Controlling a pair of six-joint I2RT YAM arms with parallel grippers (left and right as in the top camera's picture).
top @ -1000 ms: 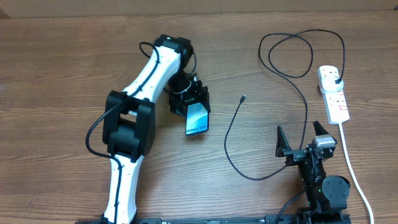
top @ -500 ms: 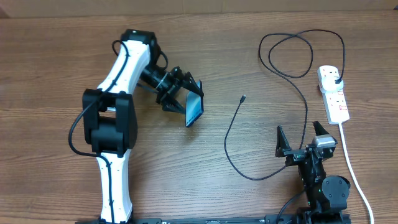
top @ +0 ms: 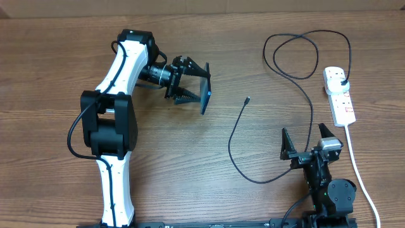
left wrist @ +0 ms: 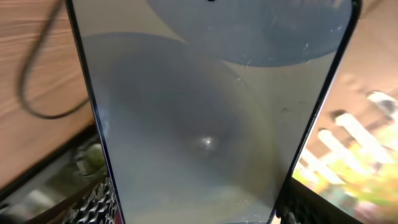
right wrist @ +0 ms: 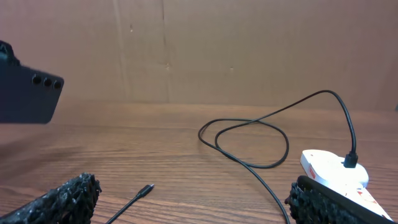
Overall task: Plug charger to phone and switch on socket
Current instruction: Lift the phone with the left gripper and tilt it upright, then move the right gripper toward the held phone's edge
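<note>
Holding the phone point(top: 205, 96) clear of the bench point(top: 63, 57) with our left end effector point(top: 195, 85) clamped on its sides; it shows edge-on from overhead. Right end effector point(top: 307, 140) sits spread wide and empty at the near edge. Charger point(top: 235, 136) plug end is already in the socket point(top: 340, 101), while the connector tip lies loose on the bench, apart from the phone. Left to do: mate tip to phone and flip the socket switch. We can't tell the switch state.
</note>
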